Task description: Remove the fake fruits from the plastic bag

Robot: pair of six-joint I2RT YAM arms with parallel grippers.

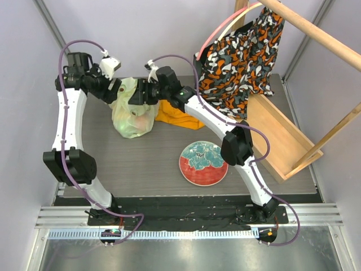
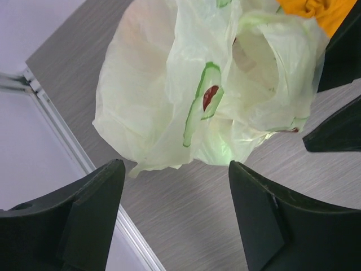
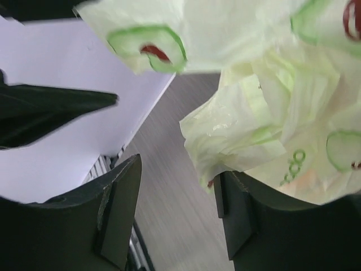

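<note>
Left arm arches in from the left edge; left tool (image 2: pixel 175 165) is tipped toward the left flank of the plastic bag (image 1: pixel 133 116); its fingers (image 2: pixel 93 203) stand apart with bare grey surface (image 1: pixel 146 164) between them; nothing gripped; the bag lies just past the tips.

Plastic bag: pale green, crinkled, printed with green-rimmed slices with red centres; it sits slumped on the far-left part of the surface, between the two tools; its upper folds are bunched and loose.

Fake fruits (image 1: pixel 137 120): inside the bag; only dim green, yellowish and pinkish patches show through the film in the top view; single pieces cannot be told apart; none lies out on the surface.

Right tool (image 3: pixel 179 168): at the upper right side of the bag, opposite the left tool; fingers apart, surface visible in the gap; a hanging fold of the bag meets the inner face of its right-hand finger in the wrist view, but no plastic is pinched between the two.

Orange cloth (image 1: pixel 176 116): crumpled on the surface just right of the bag, partly under the right arm.

Red floral plate (image 1: pixel 203 164): flat on the surface, nearer the arm bases, well apart from the bag.

Patterned fabric bag (image 1: pixel 242 56): orange, black and white, hanging at far right above a tilted wooden frame (image 1: pixel 282 135).
</note>
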